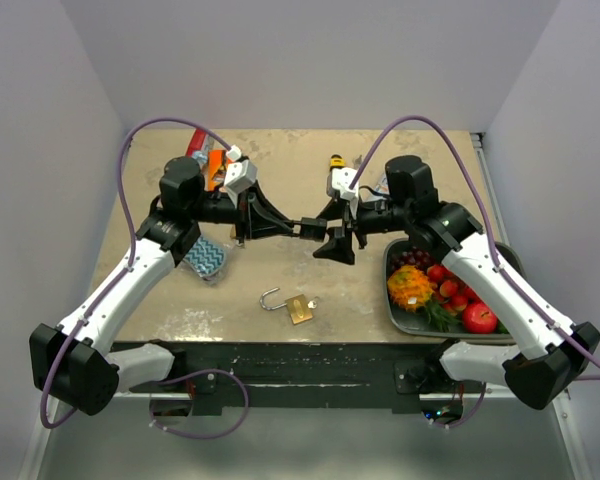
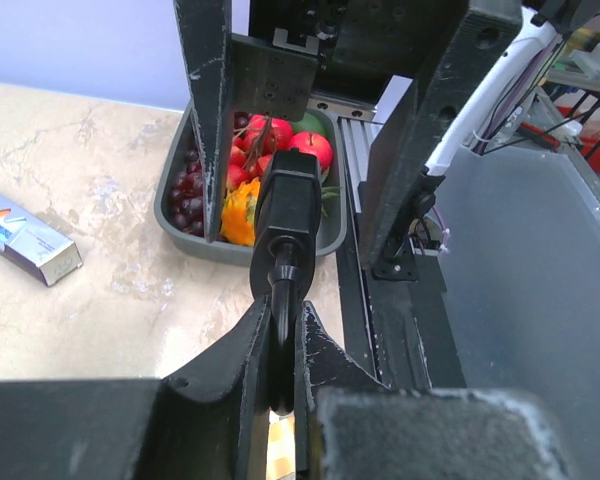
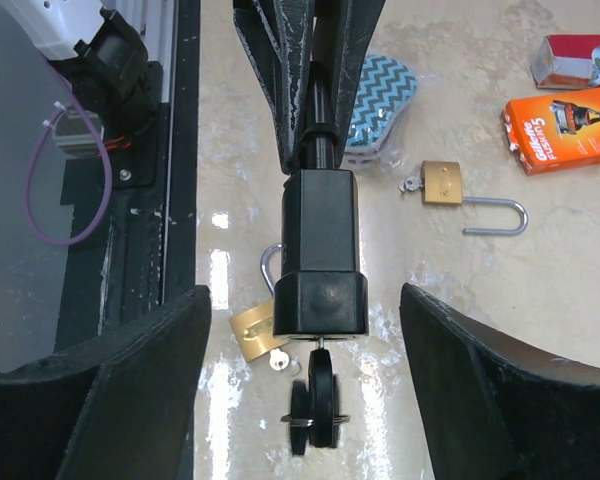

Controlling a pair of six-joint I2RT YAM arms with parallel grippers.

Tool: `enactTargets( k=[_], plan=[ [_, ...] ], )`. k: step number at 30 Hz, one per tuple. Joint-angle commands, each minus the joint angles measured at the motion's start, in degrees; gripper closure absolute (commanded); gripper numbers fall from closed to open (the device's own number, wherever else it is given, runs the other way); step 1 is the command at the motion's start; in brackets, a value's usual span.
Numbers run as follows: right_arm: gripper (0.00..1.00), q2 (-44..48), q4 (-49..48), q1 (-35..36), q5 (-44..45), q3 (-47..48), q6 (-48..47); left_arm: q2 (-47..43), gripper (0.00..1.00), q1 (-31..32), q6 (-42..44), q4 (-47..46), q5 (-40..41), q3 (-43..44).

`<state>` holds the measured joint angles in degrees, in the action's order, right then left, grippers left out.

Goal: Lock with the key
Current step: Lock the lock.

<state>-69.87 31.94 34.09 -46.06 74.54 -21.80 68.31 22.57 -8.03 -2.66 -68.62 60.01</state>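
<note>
- Padlock point(image 1: 300, 309) on the bench point(image 1: 290, 170), close to the front edge, its shackle swung open and a small ring beside its body.
- Tray of fruit point(image 1: 391, 300) at the front right, well apart from the padlock.
- Above the middle of the bench, the left pincer point(image 1: 292, 226) is clenched on the thin end of a black handle point(image 3: 320, 250), which I take to be the key's holder. Its block end points at the right arm, and a small ring and a dark piece dangle from the tip.
- The right pincer point(image 1: 338, 228) is released and wide. Its fingers point(image 3: 130, 380) flank the block with a gap on each side and touch nothing.
- Step in hand, as I judge it: passing the key from left to right in mid-air. Next, the right jaws should close squarely on the block before the left lets go, leaving the dangling end free.
- Farther back lies a second padlock point(image 3: 445, 185), also open. A chevron cloth point(image 3: 385, 95) and a razor box point(image 3: 565, 125) sit near it.
</note>
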Motion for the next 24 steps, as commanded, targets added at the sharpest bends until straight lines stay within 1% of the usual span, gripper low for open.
enactTargets(
  k=[1, 3, 4, 8, 9, 11, 12, 16, 19, 21, 22, 23, 24],
  plan=[
    [0.26, 0.69, -4.25, 0.54, -0.87, 0.69, 0.44, -1.52, 1.00, -0.33, -4.09, -9.11, -2.31, 3.10],
    [0.29, 0.70, -5.04, 0.89, 0.09, 0.43, 0.62, -1.43, 1.00, -0.33, -5.23, -9.82, -2.48, 3.01],
    [0.33, 0.70, -5.57, 1.07, 0.27, 0.34, 0.79, -1.26, 1.00, -0.33, -5.50, -10.35, -2.57, 2.92],
    [0.40, 0.78, -5.49, 1.51, 1.15, 0.08, 0.09, -0.99, 1.00, -0.33, -6.29, -11.23, -2.66, 2.92],
    [0.44, 0.78, -5.49, 1.68, 1.24, -0.01, 0.01, -0.90, 1.00, -0.33, -6.82, -11.67, -2.66, 2.83],
    [0.49, 0.70, -5.58, 1.68, 1.33, 0.08, -0.08, -0.81, 1.00, -0.24, -7.08, -12.20, -2.66, 2.75],
    [0.53, 0.52, -5.49, 1.69, 1.41, 0.08, -0.08, -0.90, 1.00, -0.24, -7.43, -12.55, -2.66, 2.75],
    [0.59, -0.01, -5.23, 1.69, 1.06, 0.87, 0.09, -0.73, 1.00, -0.24, -7.96, -12.72, -1.96, 2.75],
    [0.66, -0.62, -4.70, 1.69, 0.54, 1.30, 0.44, -0.64, 1.00, -0.24, -7.96, -12.73, -1.87, 2.57],
    [0.65, -0.71, -4.61, 1.69, 0.27, 1.48, 0.79, -0.64, 1.00, -0.24, -8.22, -13.42, -2.30, 2.48],
    [0.62, -0.62, -4.87, 1.77, -0.77, 1.48, 1.75, -0.81, 1.00, -0.33, -8.84, -14.12, -2.39, 2.22],
    [0.58, -0.62, -5.22, 1.69, -0.78, 1.31, 2.37, -0.73, 1.00, -0.33, -9.71, -15.09, -2.40, 2.04],
    [0.49, -0.36, -5.66, 1.69, -0.87, 1.13, 2.99, -0.73, 1.00, -0.33, -11.37, -16.75, -2.48, 1.87]
  ],
)
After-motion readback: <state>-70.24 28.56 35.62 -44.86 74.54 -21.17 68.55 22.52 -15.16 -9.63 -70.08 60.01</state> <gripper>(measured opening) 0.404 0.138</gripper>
